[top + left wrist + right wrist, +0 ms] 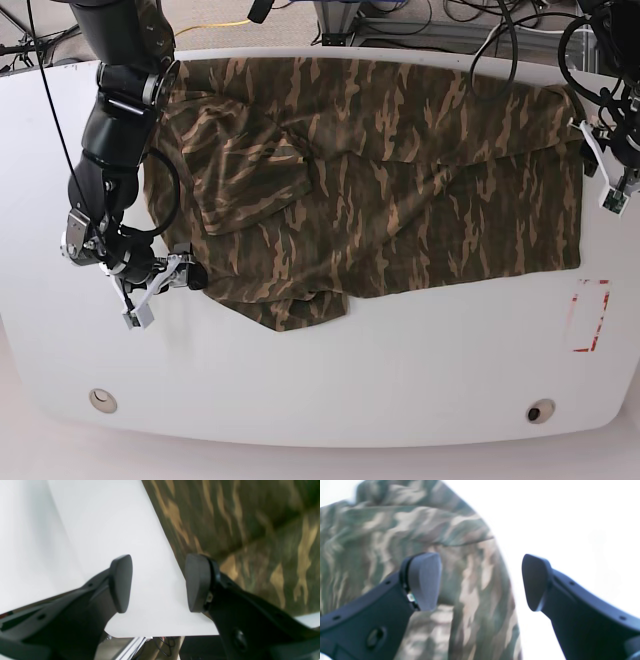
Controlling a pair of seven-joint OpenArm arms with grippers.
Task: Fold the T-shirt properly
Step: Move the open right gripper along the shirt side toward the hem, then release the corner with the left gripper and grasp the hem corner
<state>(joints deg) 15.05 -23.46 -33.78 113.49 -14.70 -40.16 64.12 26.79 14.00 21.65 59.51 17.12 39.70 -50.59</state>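
Right pincer (481,582) agape — T-shirt (395,535) beneath.

This looks like a robotics lab or test bench rather than a home. A bare white table (320,390) with rounded corners serves as the work surface, flanked by two black robot arms with exposed cabling. Black and yellow cables (420,15) lie loose on the floor beyond the far edge, beside metal frame legs. A red rectangle outline (590,315) is marked on the tabletop, and two small round fittings (100,400) sit near its front edge.
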